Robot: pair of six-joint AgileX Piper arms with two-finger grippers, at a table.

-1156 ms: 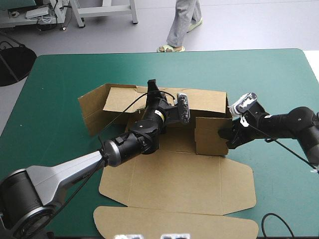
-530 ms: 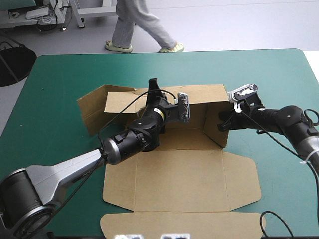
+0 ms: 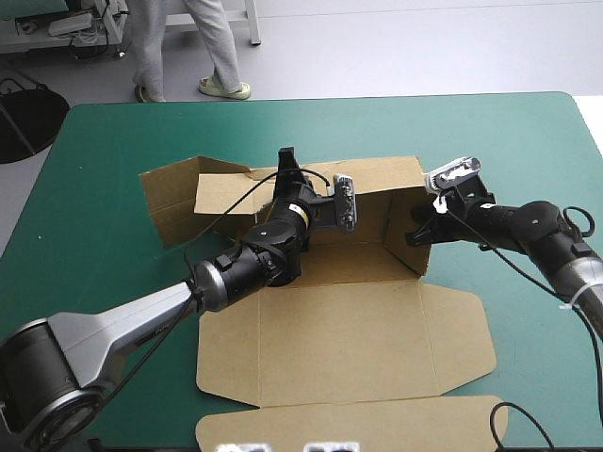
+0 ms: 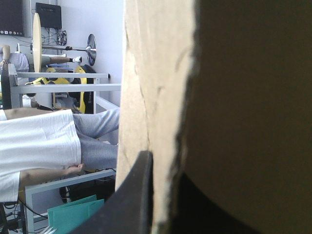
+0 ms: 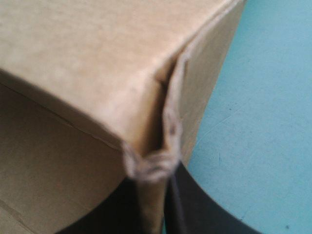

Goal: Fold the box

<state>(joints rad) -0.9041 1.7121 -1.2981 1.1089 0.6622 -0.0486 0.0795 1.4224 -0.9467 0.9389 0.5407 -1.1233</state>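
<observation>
The brown box point(image 3: 339, 330) lies mid-table with its lid panel flat toward the near edge and its back wall point(image 3: 377, 184) raised. My left gripper point(image 3: 288, 168) reaches over that back wall. In the left wrist view the left gripper point(image 4: 163, 195) is shut on the box, the board's edge point(image 4: 151, 97) between the fingers. My right gripper point(image 3: 421, 229) is at the box's right side wall point(image 3: 407, 221), which stands upright. In the right wrist view the right gripper point(image 5: 156, 195) is shut on the box, pinching that wall at the corner point(image 5: 156, 122).
The box's left side flap point(image 3: 170, 198) splays outward toward the table's left. Teal-green cover point(image 3: 528, 141) shows bare to the right and beyond the box. The lid's front tab point(image 3: 349, 428) reaches the near edge.
My right gripper moved inward and toward the far edge, swinging the right side wall upright. The flat lid panel slid slightly rightward. The left gripper stayed on the back wall.
</observation>
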